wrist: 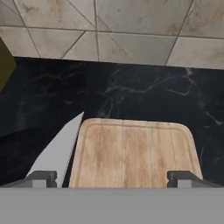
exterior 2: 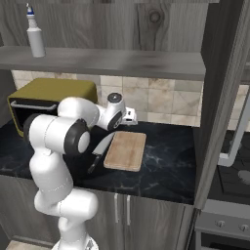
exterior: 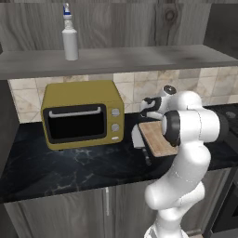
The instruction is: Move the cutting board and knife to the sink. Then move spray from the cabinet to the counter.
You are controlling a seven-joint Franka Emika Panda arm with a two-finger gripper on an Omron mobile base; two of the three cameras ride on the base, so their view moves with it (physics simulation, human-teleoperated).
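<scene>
- Cutting board [exterior 2: 125, 150]: flat, light-brown wood with streaky grain, rounded corners and a shallow raised border; it lies flat on the counter [exterior 2: 166, 166], right of the oven [exterior: 83, 114].
- Knife [exterior 2: 101, 150]: broad grey blade tapering to a point, thin dark handle toward the counter's front edge; it lies just beside the board's left long edge, so close that touching or not cannot be told.
- Gripper [wrist: 112, 178]: fingers spread wide, holding nothing; in the hand view one fingertip [wrist: 43, 178] sits over the blade, the other over the board's right side, with the board's near end between them.
- Spray bottle [exterior: 69, 35]: small, white, with a blue-and-white trigger top, upright on the grey shelf [exterior: 139, 58] of the wood-grain cabinet, above the oven's left part.
- Counter: black with faint white veins, running back to a wall of beige tiles [wrist: 131, 30].
- Oven: mustard yellow, dark glass door, pale bar handle, round knobs on its right.
</scene>
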